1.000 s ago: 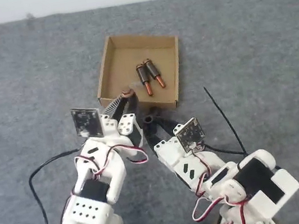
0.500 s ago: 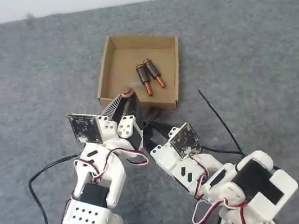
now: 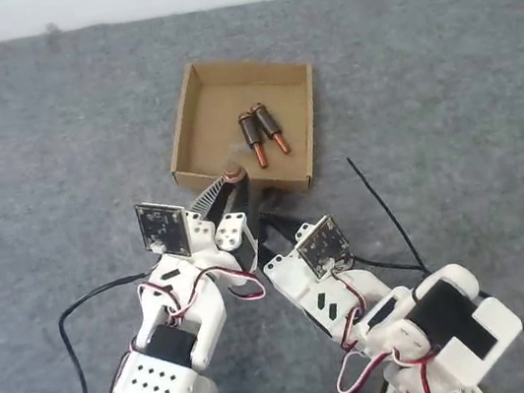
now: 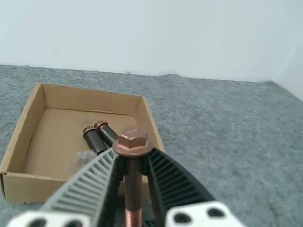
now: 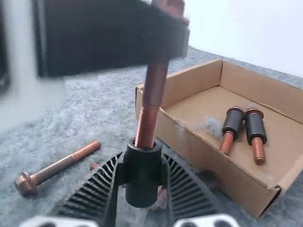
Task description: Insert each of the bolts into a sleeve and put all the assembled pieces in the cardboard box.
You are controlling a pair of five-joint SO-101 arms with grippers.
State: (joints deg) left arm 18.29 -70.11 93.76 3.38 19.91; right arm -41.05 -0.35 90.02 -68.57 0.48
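From the high view, I'm at the mating step. My left claw (image 3: 232, 193) is clamped on a bolt (image 3: 233, 174) just outside the near wall of the cardboard box (image 3: 186, 119), toward the middle of the bench (image 3: 443, 78). The right claw (image 3: 269, 227) sits just beside it, on the side away from the box. Two assembled pieces (image 3: 264, 136) already lie in the box.

In the left wrist view, the bolt stands upright between the ribbed fingers, hex head up and long axis vertical.

In the right wrist view, my right claw grips a black sleeve (image 5: 141, 177) with its bore facing up. The bolt's threaded tip is at its mouth and seems to be just entering. Next I'd judge a straight push down, keeping both axes in line. A loose bolt (image 5: 57, 165) lies flat on the bench.
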